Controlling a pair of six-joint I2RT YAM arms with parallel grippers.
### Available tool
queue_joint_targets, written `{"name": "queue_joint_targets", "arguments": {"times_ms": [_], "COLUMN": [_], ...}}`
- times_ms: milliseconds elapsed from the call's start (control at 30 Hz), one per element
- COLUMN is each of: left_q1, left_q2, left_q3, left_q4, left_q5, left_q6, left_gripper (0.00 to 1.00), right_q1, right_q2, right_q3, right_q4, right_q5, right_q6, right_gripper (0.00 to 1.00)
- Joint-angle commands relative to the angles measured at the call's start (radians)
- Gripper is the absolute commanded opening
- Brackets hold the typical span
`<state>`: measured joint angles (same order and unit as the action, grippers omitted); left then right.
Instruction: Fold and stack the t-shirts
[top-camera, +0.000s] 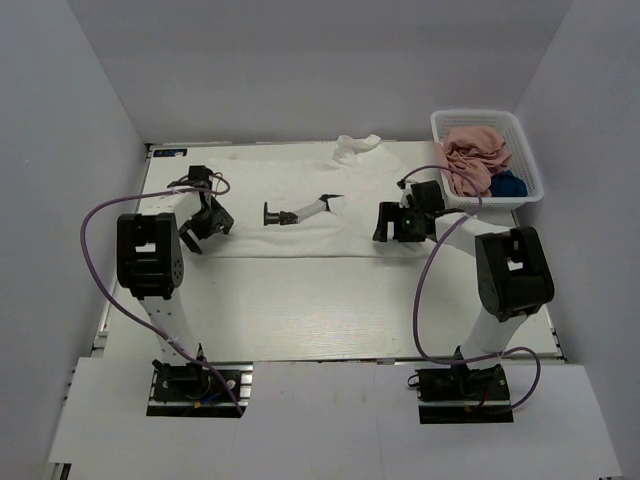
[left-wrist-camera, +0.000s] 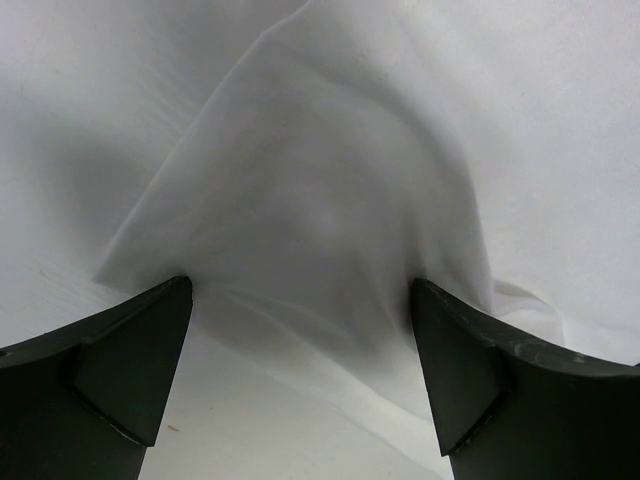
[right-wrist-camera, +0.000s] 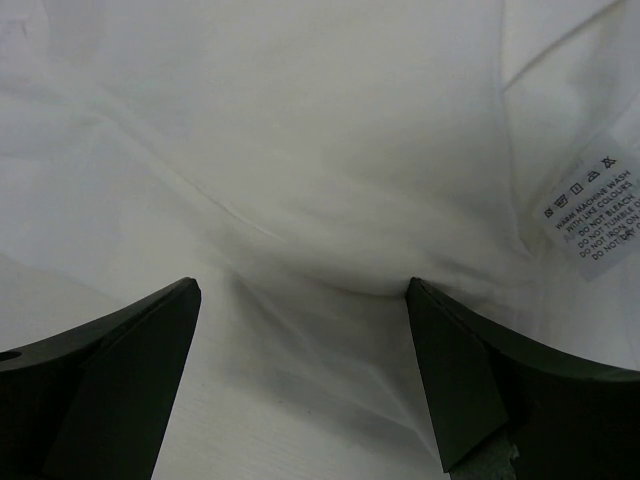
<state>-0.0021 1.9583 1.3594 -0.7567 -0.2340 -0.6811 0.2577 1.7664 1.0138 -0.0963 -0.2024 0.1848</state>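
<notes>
The white t-shirt lies spread on the table, its small black print showing near the middle and a sleeve bunched at the far edge. My left gripper is open at the shirt's left near edge; in the left wrist view a raised fold of white cloth lies between the jaws. My right gripper is open at the shirt's right near edge; its wrist view shows white cloth and a care label. The pink shirt and the navy shirt lie crumpled in the basket.
The white lattice basket stands at the far right of the table, just behind my right arm. Grey walls close in the left, right and back sides. Purple cables loop from both arms.
</notes>
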Motion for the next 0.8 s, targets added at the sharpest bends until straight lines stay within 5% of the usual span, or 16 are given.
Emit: {"name": "queue_joint_targets", "arguments": {"times_ms": [0,300,467,600,767], "left_q1": [-0.003,-0.012,-0.012,-0.012,0.008], "left_q2": [-0.053,-0.298,-0.518,-0.57,-0.397], "left_q3": [-0.066,-0.388,-0.559,-0.484,-0.15], "left_q4": [-0.029,-0.006,-0.018,-0.036,-0.101], "left_q5": [-0.01,0.114,0.127,0.087,0.038], "left_q6": [-0.035,-0.138,-0.167,-0.155,-0.12], "left_gripper": [1.0,1.0,1.0,1.0,1.0], "right_q1": [0.002,0.017,0.041,0.063,0.064], "right_q2": [-0.028,-0.359,-0.602,-0.693,-0.566], "right_q3": [-0.076,-0.473,-0.512,-0.399,-0.163], "right_q4": [-0.04,-0.106,-0.229,-0.252,-0.175], "right_q5": [0.052,0.074,0.066,0.093,0.182], "right_q6": [0.076,0.269,0.262,0.21,0.139], "right_gripper": [0.9,0.9,0.9,0.9,0.9]}}
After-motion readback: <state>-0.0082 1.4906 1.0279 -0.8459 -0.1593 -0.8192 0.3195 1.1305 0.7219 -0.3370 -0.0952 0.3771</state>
